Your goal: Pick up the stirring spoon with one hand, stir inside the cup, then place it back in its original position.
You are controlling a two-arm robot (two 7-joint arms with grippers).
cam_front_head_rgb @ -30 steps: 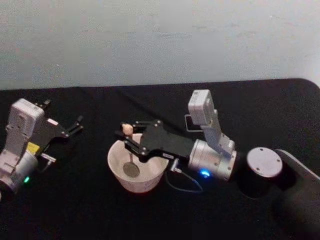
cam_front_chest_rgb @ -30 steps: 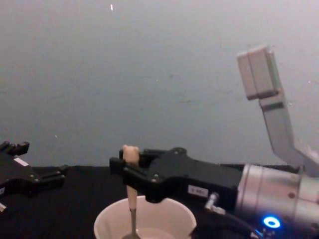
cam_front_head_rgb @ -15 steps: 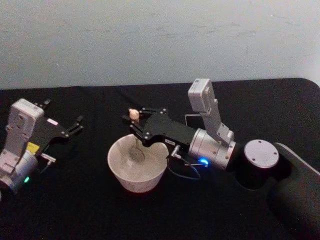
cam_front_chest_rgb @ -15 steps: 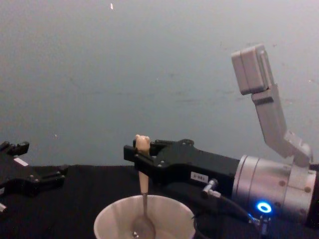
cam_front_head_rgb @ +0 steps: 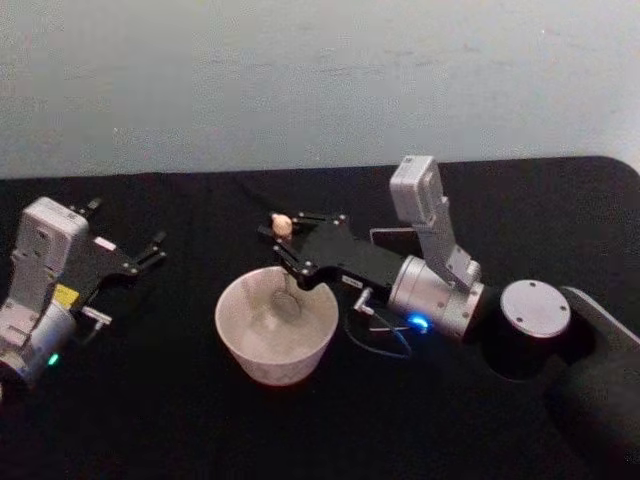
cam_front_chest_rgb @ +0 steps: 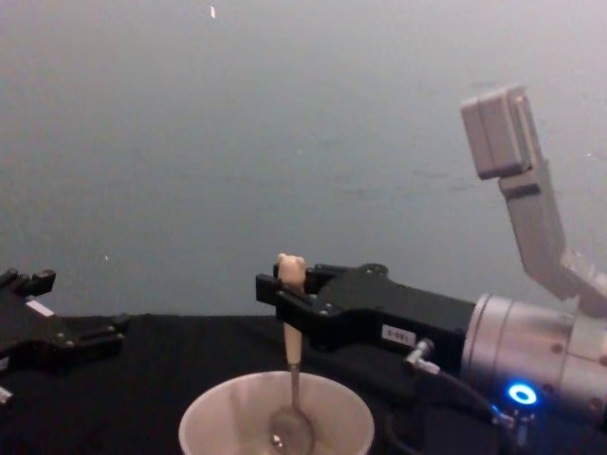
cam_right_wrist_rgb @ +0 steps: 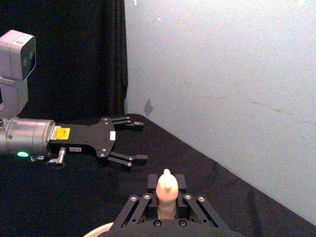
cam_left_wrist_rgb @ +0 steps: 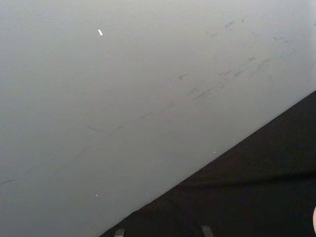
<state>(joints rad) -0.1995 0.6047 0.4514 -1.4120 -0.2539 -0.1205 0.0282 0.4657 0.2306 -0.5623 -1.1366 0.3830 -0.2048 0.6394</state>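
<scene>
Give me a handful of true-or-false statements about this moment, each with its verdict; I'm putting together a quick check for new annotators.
1. The right gripper holds the stirring spoon upright by its handle. True.
2. The spoon's metal bowl is down inside the cup. True.
3. The left gripper is shut on the cup's rim. False: it is open, holds nothing and sits well off to the cup's left.
4. The cup lies tipped on its side. False: it stands upright on the black table, mouth up.
</scene>
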